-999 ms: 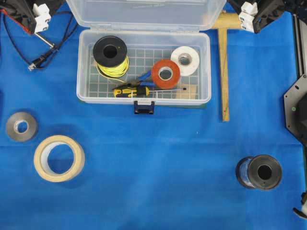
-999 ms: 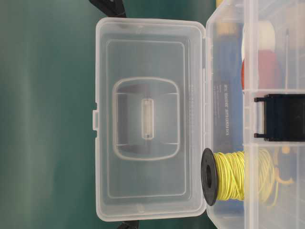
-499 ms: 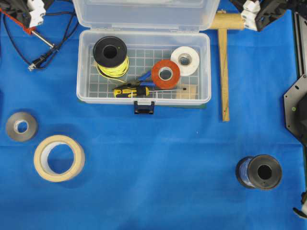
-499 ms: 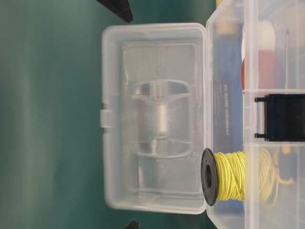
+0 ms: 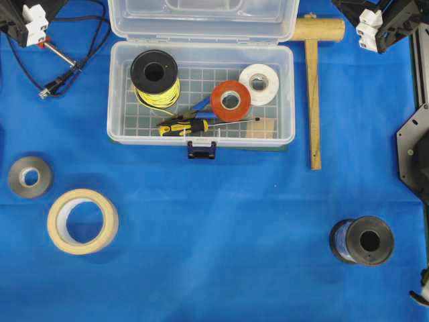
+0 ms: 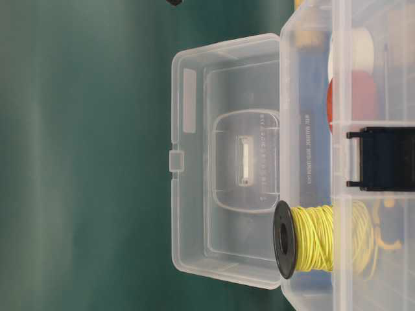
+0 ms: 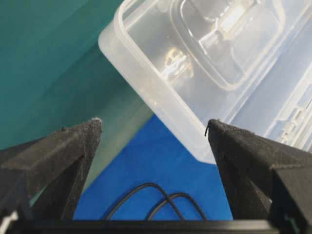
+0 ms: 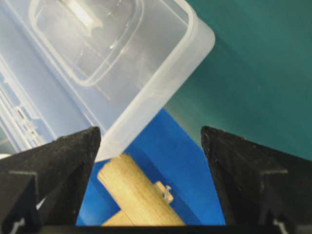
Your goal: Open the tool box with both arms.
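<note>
One tool box (image 5: 201, 94) lid up, I count four tape rolls, two wire spools, my left gripper (image 7: 153, 127) and right gripper (image 8: 151, 134) both spread wide, holding nothing, arms cut off overhead.

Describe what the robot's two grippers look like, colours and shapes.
The left gripper and right gripper each have two matte black, rough-textured fingers tapering to blunt triangular tips. In the overhead view, white plastic fittings sit on the black arm ends.

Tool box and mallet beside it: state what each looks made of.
Tool box: clear, glossy plastic by the look; contents and grid base show through its walls. Mallet: pale, matte, unfinished wood, with visible grain in the right wrist view.
</note>
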